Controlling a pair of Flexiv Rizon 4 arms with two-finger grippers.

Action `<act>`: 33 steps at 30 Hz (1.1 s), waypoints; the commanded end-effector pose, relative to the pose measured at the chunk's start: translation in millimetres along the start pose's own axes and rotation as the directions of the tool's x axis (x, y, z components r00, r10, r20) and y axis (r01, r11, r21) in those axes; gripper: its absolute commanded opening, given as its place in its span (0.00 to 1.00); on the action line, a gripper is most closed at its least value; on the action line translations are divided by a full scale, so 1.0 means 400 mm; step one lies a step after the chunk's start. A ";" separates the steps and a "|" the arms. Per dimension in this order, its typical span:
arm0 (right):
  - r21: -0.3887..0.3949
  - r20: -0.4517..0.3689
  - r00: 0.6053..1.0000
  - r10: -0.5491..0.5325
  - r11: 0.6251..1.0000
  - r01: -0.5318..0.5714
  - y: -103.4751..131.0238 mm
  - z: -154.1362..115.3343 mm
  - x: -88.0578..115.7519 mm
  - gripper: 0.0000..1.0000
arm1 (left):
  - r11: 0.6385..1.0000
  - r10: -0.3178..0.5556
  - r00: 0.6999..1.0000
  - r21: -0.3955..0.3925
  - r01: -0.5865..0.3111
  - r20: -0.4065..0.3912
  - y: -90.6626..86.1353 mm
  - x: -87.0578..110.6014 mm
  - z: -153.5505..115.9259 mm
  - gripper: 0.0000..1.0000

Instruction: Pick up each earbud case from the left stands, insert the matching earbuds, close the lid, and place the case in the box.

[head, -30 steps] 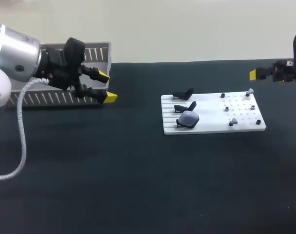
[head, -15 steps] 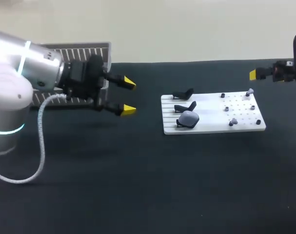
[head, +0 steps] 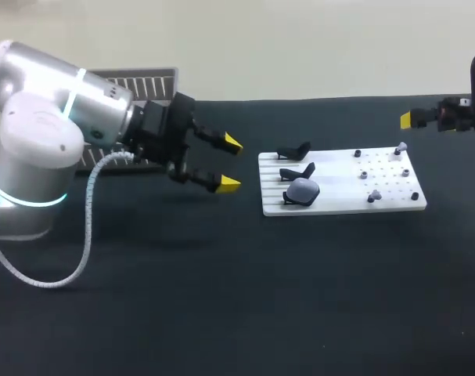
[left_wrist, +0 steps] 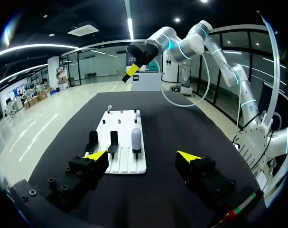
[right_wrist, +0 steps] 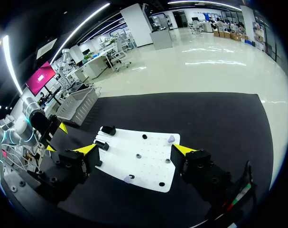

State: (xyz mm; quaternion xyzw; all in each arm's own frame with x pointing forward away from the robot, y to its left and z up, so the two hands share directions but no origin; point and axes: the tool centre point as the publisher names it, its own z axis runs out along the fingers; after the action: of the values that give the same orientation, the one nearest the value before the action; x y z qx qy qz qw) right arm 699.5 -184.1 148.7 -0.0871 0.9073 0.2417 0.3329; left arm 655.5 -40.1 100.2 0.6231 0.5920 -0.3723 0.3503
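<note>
Lying on the black table, a white board bears stands.

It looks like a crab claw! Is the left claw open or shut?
Open: on the left gripper the two yellow tips stand apart, nothing held between them.

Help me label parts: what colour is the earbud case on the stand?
Pale bluish grey; the earbud case shows best in the left wrist view.

Even overhead light, faint shadow on table under left hand, sheen on arm
</note>
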 end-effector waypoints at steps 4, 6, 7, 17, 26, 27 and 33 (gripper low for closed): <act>0.001 0.000 1.000 0.000 1.000 0.000 0.000 -0.001 0.000 1.00 | 0.998 -0.065 0.998 -0.011 0.065 0.022 -0.011 0.001 0.010 1.00; 0.001 0.000 1.000 0.000 1.000 0.000 0.000 -0.001 0.000 1.00 | 0.995 -0.098 0.995 -0.022 0.099 0.021 -0.008 -0.001 -0.003 1.00; 0.001 0.000 1.000 0.000 1.000 0.000 0.000 -0.001 0.000 1.00 | 0.995 -0.098 0.995 -0.022 0.099 0.021 -0.008 -0.001 -0.003 1.00; 0.001 0.000 1.000 0.000 1.000 0.000 0.000 -0.001 0.000 1.00 | 0.995 -0.098 0.995 -0.022 0.099 0.021 -0.008 -0.001 -0.003 1.00; 0.001 0.000 1.000 0.000 1.000 0.000 0.000 -0.001 0.000 1.00 | 0.995 -0.092 0.995 -0.022 0.092 0.025 -0.012 0.000 0.012 1.00; 0.001 0.000 1.000 0.000 1.000 0.000 0.000 -0.001 0.000 1.00 | 0.996 -0.085 0.996 -0.014 0.085 0.012 -0.014 0.000 0.022 1.00; 0.001 0.000 1.000 0.000 1.000 0.000 0.000 -0.001 0.000 1.00 | 0.998 -0.056 0.998 0.000 0.056 0.010 -0.020 -0.011 0.076 1.00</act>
State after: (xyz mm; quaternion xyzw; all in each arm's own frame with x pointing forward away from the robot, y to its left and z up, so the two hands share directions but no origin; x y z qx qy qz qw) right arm 699.5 -184.2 148.7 -0.0870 0.9073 0.2417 0.3329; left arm 642.2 -58.1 95.5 0.6049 0.6082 -0.3847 0.3409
